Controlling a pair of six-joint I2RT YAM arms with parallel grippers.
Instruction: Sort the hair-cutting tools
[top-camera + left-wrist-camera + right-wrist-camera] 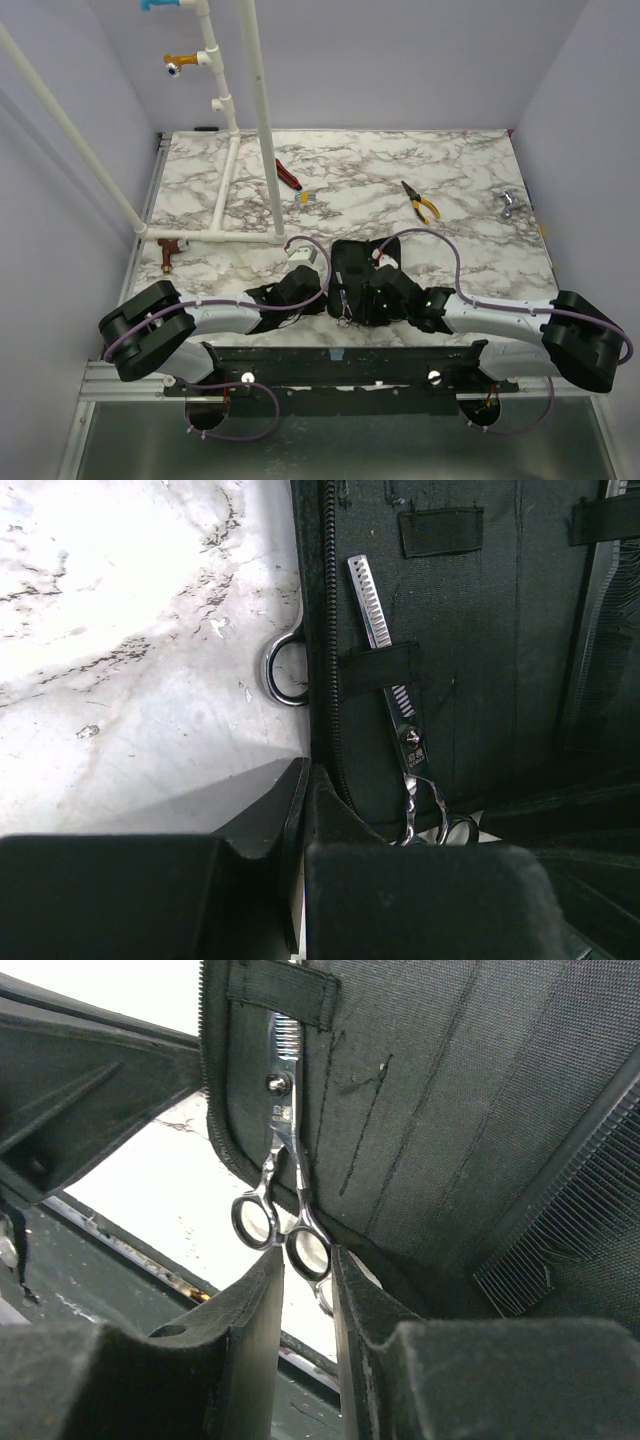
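Observation:
A black fabric tool case (350, 258) lies open between my two arms. Silver thinning scissors (385, 630) sit in it under an elastic strap, rings toward the near edge. My right gripper (308, 1258) is closing on one finger ring of these scissors (283, 1120); the other ring hangs free to the left. My left gripper (308, 772) is shut with nothing visible between its fingers, just off the case's zipped left edge. A second silver finger ring (285, 670) pokes out onto the marble from beside that edge, the rest hidden. The black comb (570, 1230) lies along the case's right side.
Yellow-handled pliers (420, 200) and a red-and-black tool (288, 175) lie farther back on the marble table (450, 170). A small silver object (508, 203) is at the right edge, a brown-handled item (168, 252) at the left. White pipes (262, 110) rise at the back left.

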